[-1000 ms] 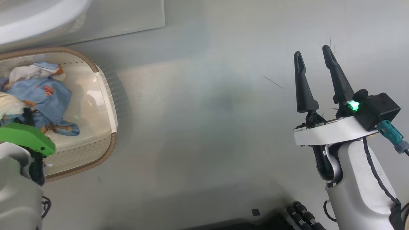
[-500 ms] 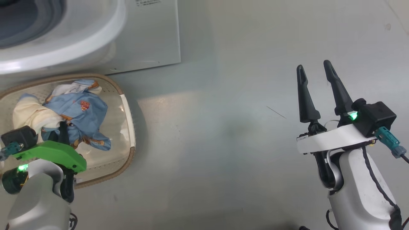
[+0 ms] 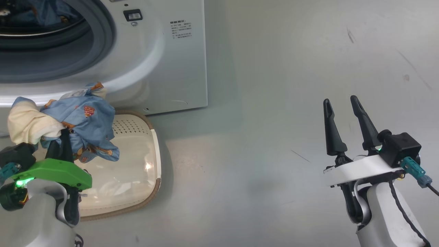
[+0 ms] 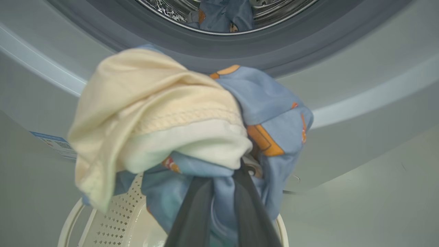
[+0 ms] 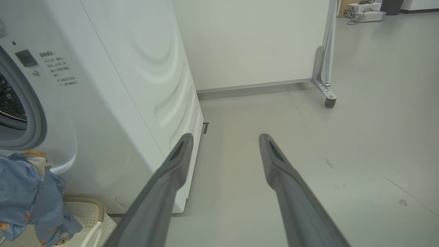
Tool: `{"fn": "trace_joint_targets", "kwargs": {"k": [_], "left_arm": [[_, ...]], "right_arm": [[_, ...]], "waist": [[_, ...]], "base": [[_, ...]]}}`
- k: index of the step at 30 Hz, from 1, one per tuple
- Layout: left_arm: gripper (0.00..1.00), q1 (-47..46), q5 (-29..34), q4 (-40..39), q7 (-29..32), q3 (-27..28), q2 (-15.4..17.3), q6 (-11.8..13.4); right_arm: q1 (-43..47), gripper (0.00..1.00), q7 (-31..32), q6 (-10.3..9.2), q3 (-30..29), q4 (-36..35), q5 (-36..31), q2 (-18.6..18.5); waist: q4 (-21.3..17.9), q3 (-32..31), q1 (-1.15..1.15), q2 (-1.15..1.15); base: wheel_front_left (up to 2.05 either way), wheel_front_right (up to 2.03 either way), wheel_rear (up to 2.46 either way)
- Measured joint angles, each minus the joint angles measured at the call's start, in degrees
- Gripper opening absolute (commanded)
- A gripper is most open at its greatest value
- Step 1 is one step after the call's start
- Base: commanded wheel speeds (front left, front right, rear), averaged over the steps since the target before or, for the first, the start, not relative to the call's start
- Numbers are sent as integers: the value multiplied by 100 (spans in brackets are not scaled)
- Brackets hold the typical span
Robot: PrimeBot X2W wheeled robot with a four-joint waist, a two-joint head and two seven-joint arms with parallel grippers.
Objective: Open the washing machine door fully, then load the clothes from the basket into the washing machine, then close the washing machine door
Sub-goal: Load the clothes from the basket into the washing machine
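Fingers [image 4: 192,212] of the left gripper [image 4: 224,185], long and dark, are pinched nearly together on the small bundle of light blue fabric with orange prints and cream lining [image 4: 164,113]. The cloth bulges over and around their tips, the cream part to one side and the blue part to the other. This bundle hangs lifted in front of the big white front-loading washing machine [image 3: 178,68], just below its round opening and level with the curved white front panel. Directly under the bundle, on the floor against the foot of the washing machine, sits the small cream plastic basket with perforated sides and a brown woven-look rim [image 3: 130,161]; its glossy bottom shows beside the hanging cloth. Above the bundle, past the grey rubber gasket [image 4: 308,37], a second piece of blue fabric with orange marks [image 4: 223,13] lies inside the perforated steel drum [image 4: 281,8]. A small blue label [image 4: 51,140] sits on a lower front corner of the washing machine. The right gripper [image 3: 340,99] hovers well off the washing machine's side over the pale grey floor [image 3: 257,154], its two fingers spread apart and holding nothing.
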Motion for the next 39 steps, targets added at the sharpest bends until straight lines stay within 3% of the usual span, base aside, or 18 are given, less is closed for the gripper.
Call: {"fn": "trace_joint_targets", "kwargs": {"k": [22, 39], "left_arm": [[0, 1606, 1046, -2653, -12, 386, -166, -1], [0, 2863, 1408, -3396, -15, 598, -397, -1]], "right_arm": [[706, 100, 0, 7, -224, 42, -156, 10], [1104, 100, 0, 51, -241, 16, -165, 24]], "waist": [[216, -1560, 0, 0], [287, -2207, 0, 0]], "base": [[0, 0, 0], [0, 0, 0]]}}
